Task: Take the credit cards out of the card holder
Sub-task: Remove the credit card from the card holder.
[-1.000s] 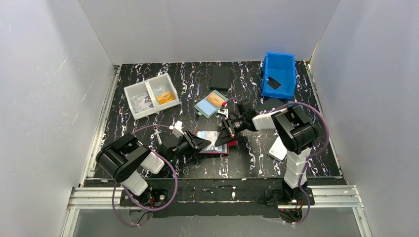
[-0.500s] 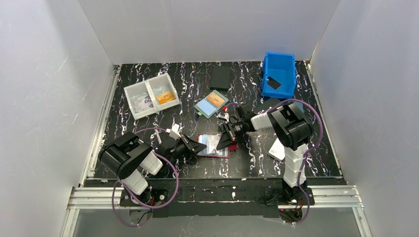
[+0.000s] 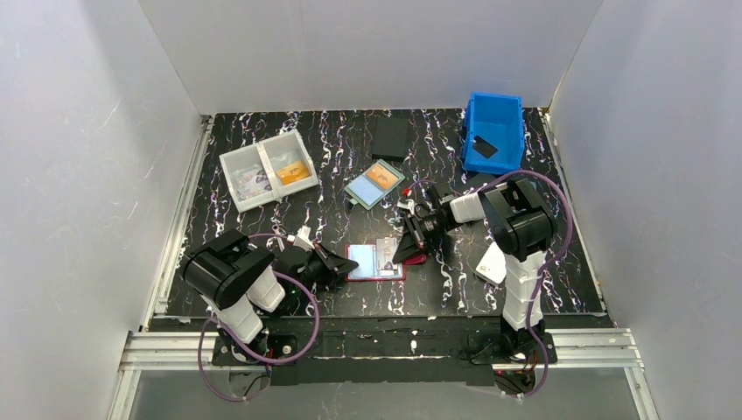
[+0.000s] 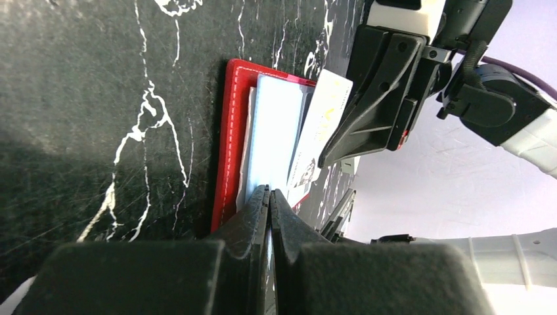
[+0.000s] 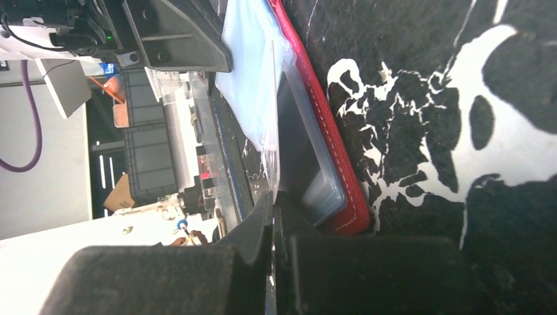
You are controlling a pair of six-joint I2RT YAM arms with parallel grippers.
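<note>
Drawing back leftward over the last second, the left gripper [image 3: 348,261] is now sitting at the left edge of the card holder [image 4: 226,131]. Its fingers are pressing tightly together, and I cannot tell whether they are pinching anything. The card holder is lying spread open, light-blue inside up, on the tabletop [image 3: 455,293] between the two arms. The right gripper [image 3: 401,255] is clamping its fingers on the edge of one of the credit cards [image 4: 320,121], a pale printed one, tilting it up off the holder's right half.
</note>
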